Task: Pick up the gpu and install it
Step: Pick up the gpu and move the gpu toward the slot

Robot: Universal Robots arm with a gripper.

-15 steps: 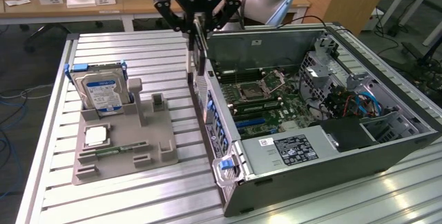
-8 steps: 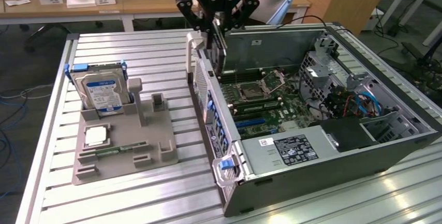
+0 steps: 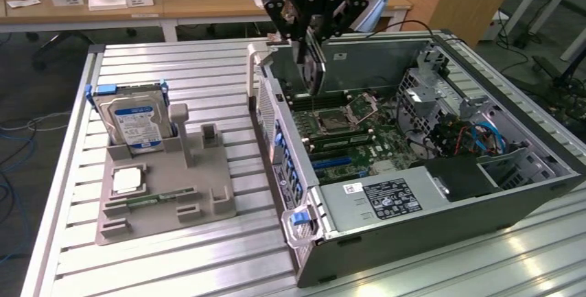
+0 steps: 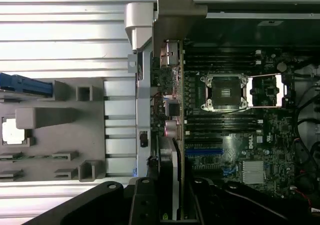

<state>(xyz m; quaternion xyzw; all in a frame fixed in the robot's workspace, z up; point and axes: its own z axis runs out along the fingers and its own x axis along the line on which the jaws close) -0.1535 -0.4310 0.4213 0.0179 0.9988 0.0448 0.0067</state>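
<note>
Closest to the wrist camera, your fingers [image 4: 145, 205] are drawn in to a narrow gap and clamp the gpu [image 4: 169, 110] across its two flat faces. You see the card edge-on, running away from them to its grey bracket [image 4: 175, 15].

In the exterior view, start at nine o'clock: the hard drive [image 3: 137, 122] stands upright in the grey holder [image 3: 211, 194] on the table [image 3: 202, 70], well apart from the work. At twelve o'clock the gripper [image 3: 309, 36] hangs over the open case [image 3: 512, 194], and the card dangles on edge below it. The card's lower edge is above the motherboard [image 3: 348, 132] near the case's rear wall, and it does not look seated.

Judge the card light, thin and stiff, but fragile. Its faces carry small parts, and the contact edge should stay untouched. Your hold on the upper part of the board looks sensible, because the bracket and connector edge are left free. Squeeze gently, though, since a hard pinch could crack solder joints, and a tilt could bind the card.
</note>
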